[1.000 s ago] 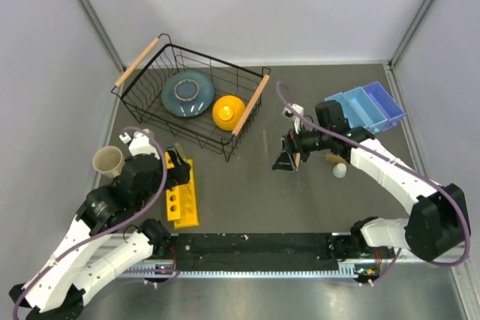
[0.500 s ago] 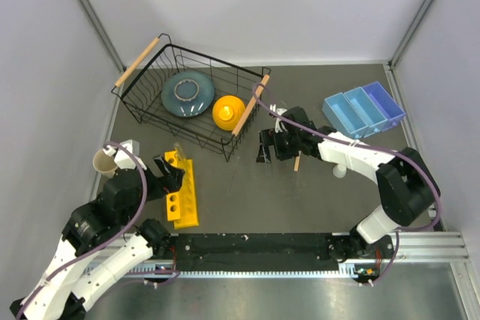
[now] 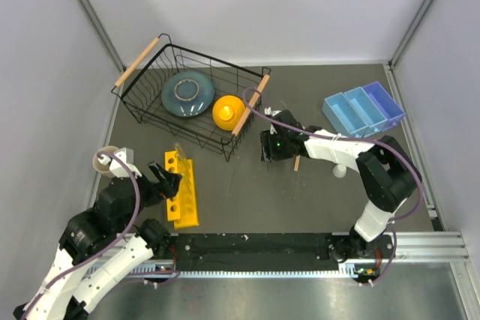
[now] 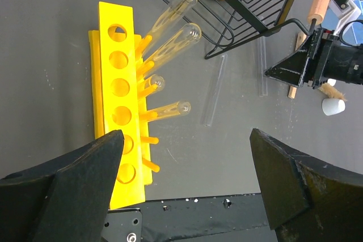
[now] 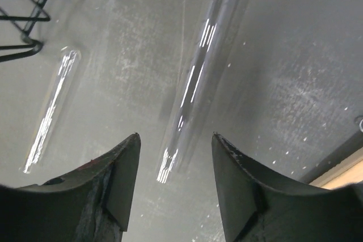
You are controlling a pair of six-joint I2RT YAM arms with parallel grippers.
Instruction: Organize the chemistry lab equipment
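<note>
A slim clear glass tube [image 5: 194, 72] lies on the dark table straight between the tips of my right gripper [image 5: 174, 140], which is open and low over it, not touching. A second loose tube [image 5: 51, 111] lies to its left. In the top view my right gripper [image 3: 267, 148] sits by the basket's corner, with the pale wooden stick [image 3: 297, 162] and a white round piece [image 3: 339, 171] to its right. My left gripper [image 3: 166, 177] is open and empty above the yellow rack [image 3: 182, 192]. The left wrist view shows both loose tubes [image 4: 214, 90], the brown brush [image 4: 329, 89] and my left gripper [image 4: 187, 140].
The black wire basket [image 3: 142, 95] with the blue-grey plate and yellow dome stands at the back left. Blue trays [image 3: 364, 108] are at the back right. A beige cup [image 3: 105, 160] stands left of the rack, which holds several tubes [image 4: 170, 43].
My right gripper has moved left and down from beside the wooden stick to over the loose tube near the basket corner. My left arm has drawn back toward the near edge.
</note>
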